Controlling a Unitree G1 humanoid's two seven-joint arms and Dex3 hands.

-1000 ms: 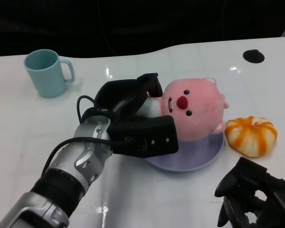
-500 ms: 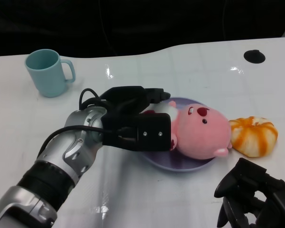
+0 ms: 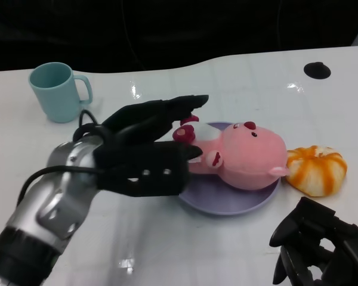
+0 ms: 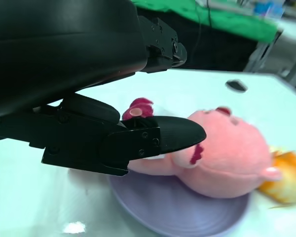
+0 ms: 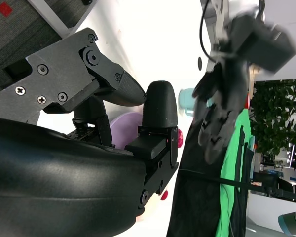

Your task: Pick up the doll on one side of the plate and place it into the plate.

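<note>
One pink doll [image 3: 244, 156] is found lying on its side in the lavender plate [image 3: 227, 205], its head toward the robot's right and its small dark-red paws toward the left robot hand [image 3: 149, 146]. The plate is set flat on the white surface [image 3: 227, 89]. The left robot hand is seen just beside the doll's body end, over the plate's left rim, with its fingers [image 3: 185, 104] spread and extended above the paws; nothing is held in it, though in the left wrist view one fingertip [image 4: 177, 134] is seen against or very close to the doll [image 4: 227, 153], and contact cannot be confirmed. The plate [image 4: 187, 212] is shown beneath the doll in that view. The right robot hand [image 3: 316, 247] is noted at the near right of the surface, well apart from the plate, with fingers curled inward and nothing in them. An orange-and-white striped plush [image 3: 316, 170] is observed touching or just beside the plate's right edge, next to the doll's head. A light teal mug [image 3: 56, 90] is recorded standing upright at the far left, handle toward the robot's right. A small black disc [image 3: 317, 70] is noted at the far right of the surface.
</note>
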